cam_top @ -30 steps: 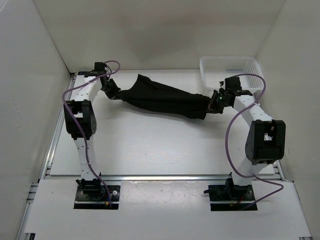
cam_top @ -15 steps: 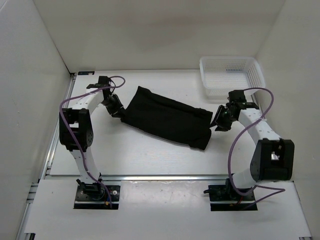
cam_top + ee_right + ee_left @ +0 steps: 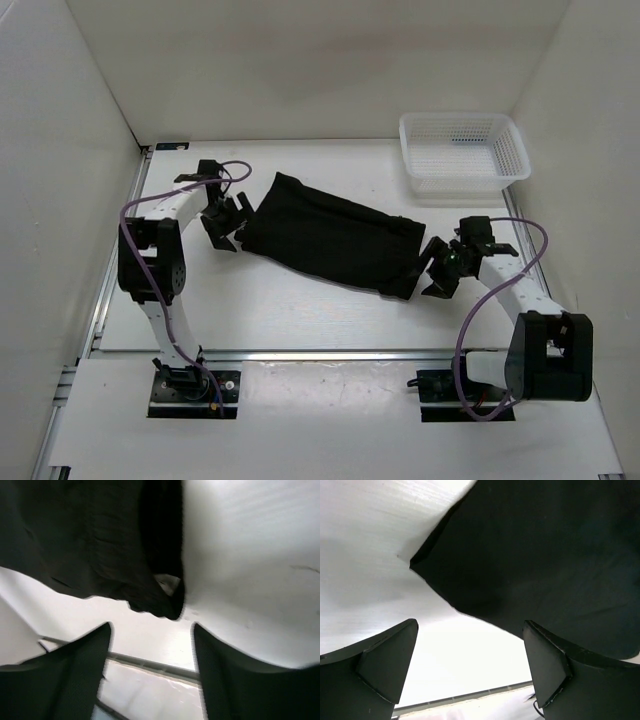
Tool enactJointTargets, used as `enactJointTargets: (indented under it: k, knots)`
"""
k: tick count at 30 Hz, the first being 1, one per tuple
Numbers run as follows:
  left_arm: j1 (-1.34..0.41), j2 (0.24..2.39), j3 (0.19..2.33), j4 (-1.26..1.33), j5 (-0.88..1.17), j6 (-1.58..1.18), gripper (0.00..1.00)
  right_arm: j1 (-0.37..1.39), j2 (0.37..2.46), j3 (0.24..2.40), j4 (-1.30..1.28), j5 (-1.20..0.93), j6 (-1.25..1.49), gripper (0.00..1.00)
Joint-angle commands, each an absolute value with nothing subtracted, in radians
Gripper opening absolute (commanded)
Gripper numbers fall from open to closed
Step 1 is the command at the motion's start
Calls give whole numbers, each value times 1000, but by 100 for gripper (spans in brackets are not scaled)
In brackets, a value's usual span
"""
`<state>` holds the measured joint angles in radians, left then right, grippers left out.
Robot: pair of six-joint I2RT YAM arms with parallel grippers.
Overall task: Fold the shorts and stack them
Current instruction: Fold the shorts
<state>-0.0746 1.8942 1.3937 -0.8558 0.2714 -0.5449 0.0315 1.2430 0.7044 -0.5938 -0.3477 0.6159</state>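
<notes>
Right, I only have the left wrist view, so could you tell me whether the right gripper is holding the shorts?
Observer: No, the right gripper is open, with the shorts' right end just ahead of its fingers.
Operator: Thank you. Where is the basket?
Observer: The basket sits at the far right corner, apart from the shorts.
Operator: And how do the shorts lie overall?
Observer: Flat on the table, slanting from far left to near right.

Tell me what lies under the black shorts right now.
The shorts lie flat on the white table; only tabletop shows around their edges. Anything beneath the fabric is covered and cannot be seen.
</notes>
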Motion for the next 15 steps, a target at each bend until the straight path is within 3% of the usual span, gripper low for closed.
enactJointTargets:
  k: [1, 2, 5, 7, 10, 15]
  knots:
    - [-89, 1943, 1433, -839, 288, -535, 96, 25, 1276, 742, -485, -443, 644, 75]
    - [-89, 1959, 1443, -839, 304, -535, 95, 25, 1305, 742, -485, -460, 644, 86]
    - [-98, 2009, 1471, -839, 313, -535, 90, 25, 1325, 714, -466, -514, 693, 93]
    - [-98, 2045, 1505, -830, 313, -535, 66, 25, 1325, 690, -425, -537, 742, 93]
    - [-98, 2077, 1523, -830, 313, -535, 10, 25, 1353, 680, -416, -517, 742, 86]
    - [-40, 2033, 1534, -830, 243, -558, 10, 25, 1431, 728, -407, -436, 643, 59]
